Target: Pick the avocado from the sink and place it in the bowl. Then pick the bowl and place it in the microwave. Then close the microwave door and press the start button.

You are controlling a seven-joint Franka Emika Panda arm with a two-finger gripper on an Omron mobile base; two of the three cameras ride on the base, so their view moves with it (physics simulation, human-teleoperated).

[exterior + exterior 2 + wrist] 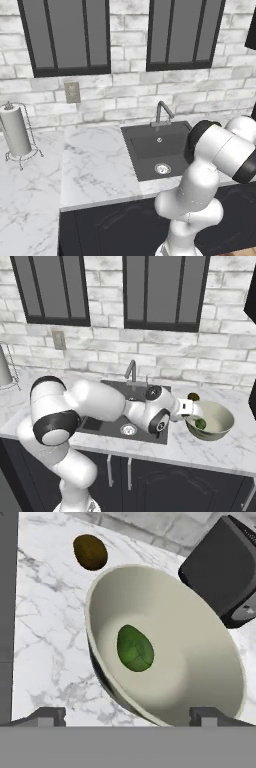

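With the avocado lying loose inside the bowl on the counter right of the sink, the gripper hung wide open and empty above it; the stiff, smooth bowl probably wanted a level rim pinch.

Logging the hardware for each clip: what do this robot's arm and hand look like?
The arm is built of thick, rounded, glossy white segments with dark, nearly black bands at the joints. No cables are visible, but there are small markings. The hand is a small white block; in the hand view, its two fingertips appear small, dark grey and blocky.
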